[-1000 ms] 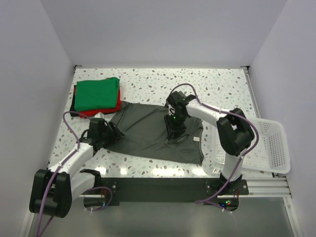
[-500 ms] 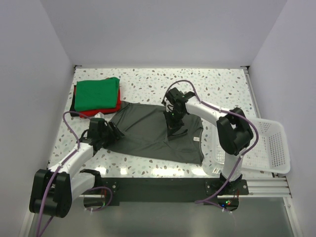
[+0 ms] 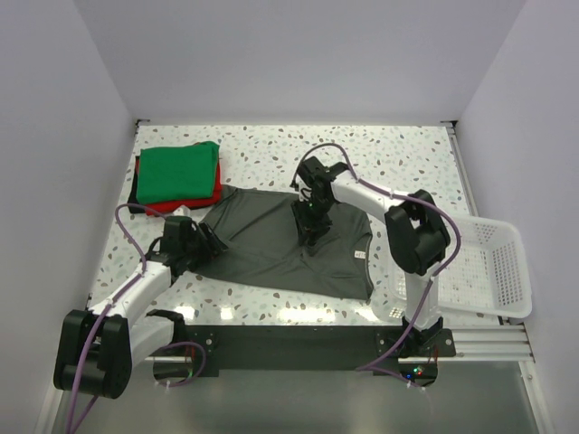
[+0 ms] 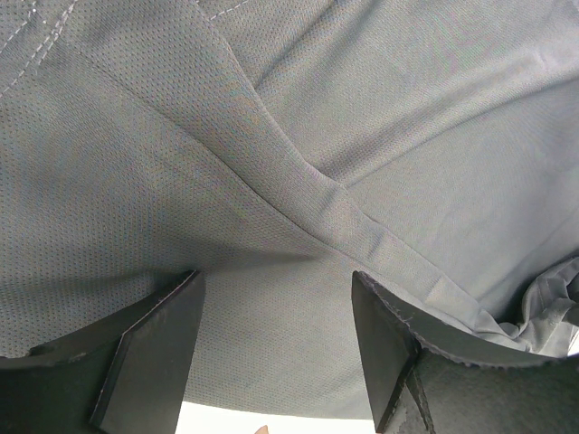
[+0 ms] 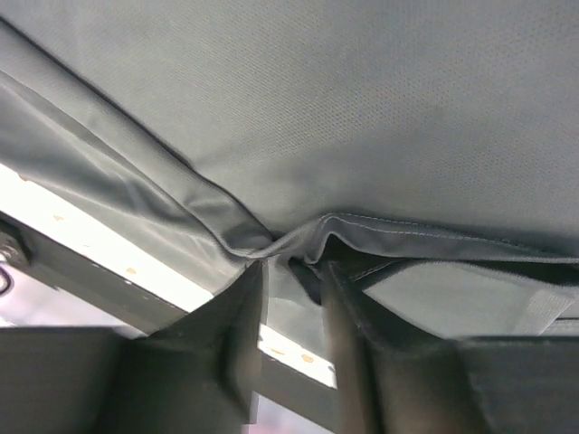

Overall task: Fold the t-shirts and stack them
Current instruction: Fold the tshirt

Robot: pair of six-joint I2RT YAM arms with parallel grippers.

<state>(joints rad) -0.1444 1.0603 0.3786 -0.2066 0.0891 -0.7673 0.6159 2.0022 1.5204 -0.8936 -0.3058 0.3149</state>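
Charcoal-grey t-shirt point(image 3: 271, 244) flat mid-table, near green t-shirt point(image 3: 176, 172) stacked on red t-shirt point(image 3: 172, 207). Left gripper point(image 4: 276, 298) wide over its edge. Right gripper point(image 5: 294, 271) narrow, cloth fold puckered at tips, hold unclear.

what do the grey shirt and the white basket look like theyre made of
Grey shirt: thin matte knit with tiny pinholes and stitched seams, probably synthetic sports fabric. White basket: rigid plastic by the look, slightly glossy, walls and floor moulded as an open grid.
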